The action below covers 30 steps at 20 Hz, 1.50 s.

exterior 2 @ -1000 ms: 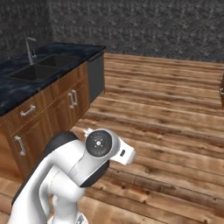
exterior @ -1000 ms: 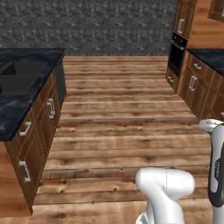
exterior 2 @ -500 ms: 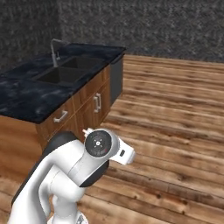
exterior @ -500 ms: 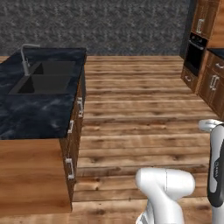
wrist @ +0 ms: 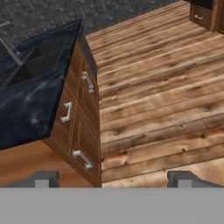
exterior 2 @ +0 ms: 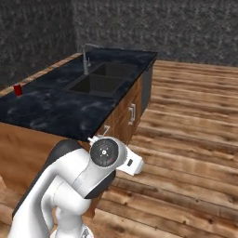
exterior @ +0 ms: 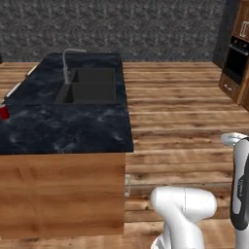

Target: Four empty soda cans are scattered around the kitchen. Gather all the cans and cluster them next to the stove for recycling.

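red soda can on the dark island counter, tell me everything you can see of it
The small bright red cylindrical soda can stands upright on the dark marbled stone countertop of the wooden island, near its far edge and well away from the double sink and faucet. In the left base view it is cut off by the picture's edge. Nothing touches it but the counter. Its top is too small to make out.

A dark marbled island countertop [exterior: 73, 129] carries a double sink [exterior: 90, 86] with a faucet [exterior: 68, 61] and a red soda can [exterior: 4, 112] at its left edge
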Tool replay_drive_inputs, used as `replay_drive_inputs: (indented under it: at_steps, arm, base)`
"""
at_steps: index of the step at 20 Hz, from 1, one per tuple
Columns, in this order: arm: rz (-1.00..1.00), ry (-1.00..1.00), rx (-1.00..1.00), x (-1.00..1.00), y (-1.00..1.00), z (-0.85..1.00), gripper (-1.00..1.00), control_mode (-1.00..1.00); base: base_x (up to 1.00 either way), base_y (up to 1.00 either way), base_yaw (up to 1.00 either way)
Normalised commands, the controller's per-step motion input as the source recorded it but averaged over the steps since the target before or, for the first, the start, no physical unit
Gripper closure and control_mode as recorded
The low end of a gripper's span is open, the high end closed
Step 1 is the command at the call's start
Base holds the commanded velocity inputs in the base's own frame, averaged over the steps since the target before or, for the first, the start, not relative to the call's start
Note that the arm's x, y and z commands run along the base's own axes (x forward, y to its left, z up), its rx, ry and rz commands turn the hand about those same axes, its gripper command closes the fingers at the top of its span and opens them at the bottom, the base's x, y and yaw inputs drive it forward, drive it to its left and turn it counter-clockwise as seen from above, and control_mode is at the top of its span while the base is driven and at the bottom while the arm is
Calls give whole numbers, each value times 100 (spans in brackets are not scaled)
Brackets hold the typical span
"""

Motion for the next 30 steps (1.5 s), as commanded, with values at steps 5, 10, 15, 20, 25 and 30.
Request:
replay_drive_inputs:
  at_steps: [5,10,15,20,25,30]
  arm:
    - [0,0,0,0,0,0,-100,100]
    - [0,0,0,0,0,0,-100,100]
    - [0,0,0,0,0,0,-100,100]
    - [0,0,0,0,0,0,-100,100]
    - [0,0,0,0,0,0,-100,100]
    - [0,0,0,0,0,0,-100,100]
  base:
    - [0,100,0]
    - [0,100,0]
    - [1,100,0]
    - [19,99,-4]
    - [55,73,-11]
    - [70,48,-10]
